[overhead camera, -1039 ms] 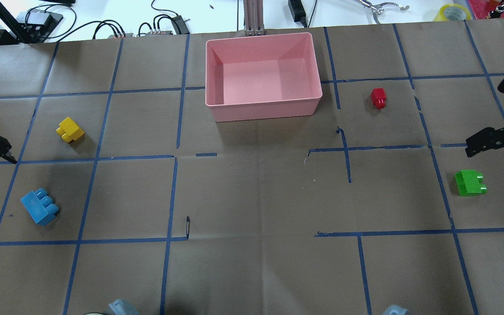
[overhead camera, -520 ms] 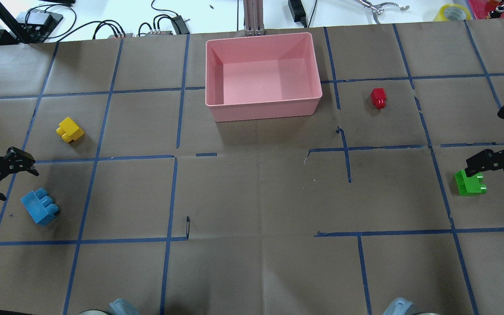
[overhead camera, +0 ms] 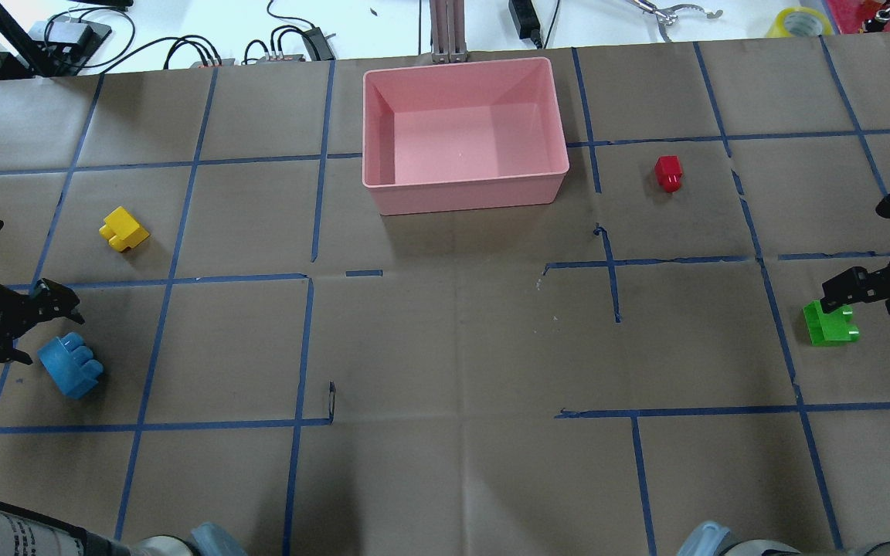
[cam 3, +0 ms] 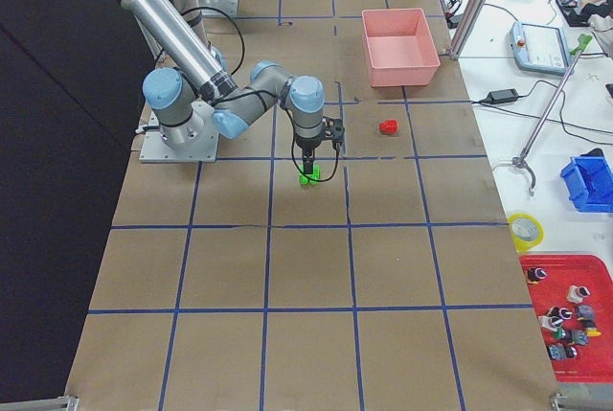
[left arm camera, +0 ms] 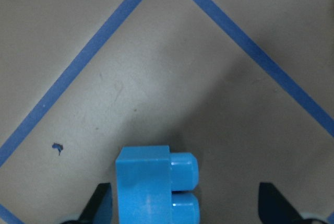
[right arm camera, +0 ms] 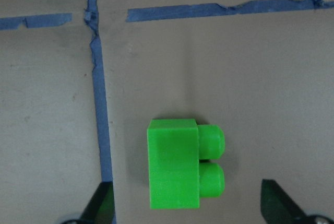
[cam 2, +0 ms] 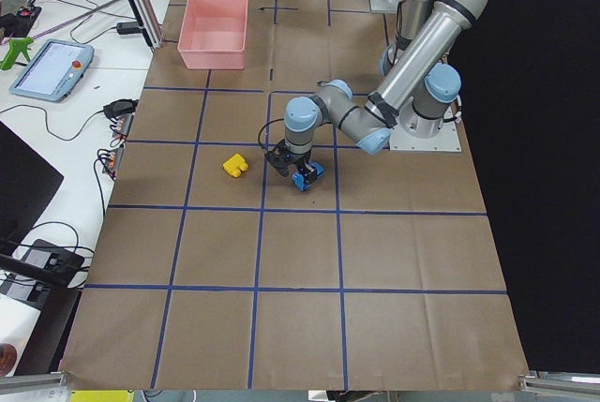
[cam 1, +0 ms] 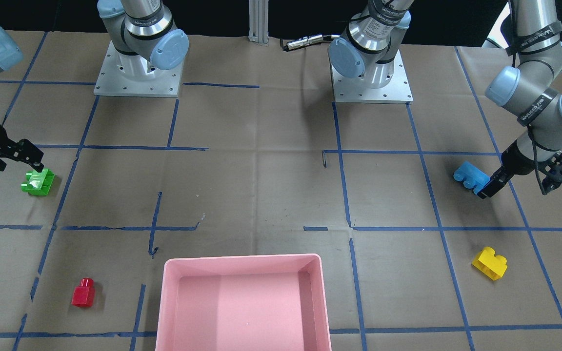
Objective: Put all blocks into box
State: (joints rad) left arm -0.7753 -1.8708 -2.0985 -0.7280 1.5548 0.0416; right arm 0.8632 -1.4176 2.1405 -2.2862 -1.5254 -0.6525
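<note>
The left pincer (left arm camera: 188, 203) is held open above the light blue three-stud brick (left arm camera: 151, 185) on the counter (overhead camera: 453, 347). The right pincer (right arm camera: 188, 203) is spread above the green two-stud brick (right arm camera: 175, 171), apparently so both can be gripped. The pink box (overhead camera: 464, 185) lies well apart.

A robotics lab: arm bases (cam 1: 137, 73) bolted to a tape-gridded table (cam 1: 261, 195) (teach pendant (cam 2: 56, 69) and cables (overhead camera: 284, 35) alongside).

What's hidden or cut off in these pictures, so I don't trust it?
Blue brick: the left wrist view's bottom edge cuts off its third stud.
Pink box: the front-facing view's bottom edge cuts off its camera-side wall.
Green brick: in the overhead view, a right jaw covers its far edge.
</note>
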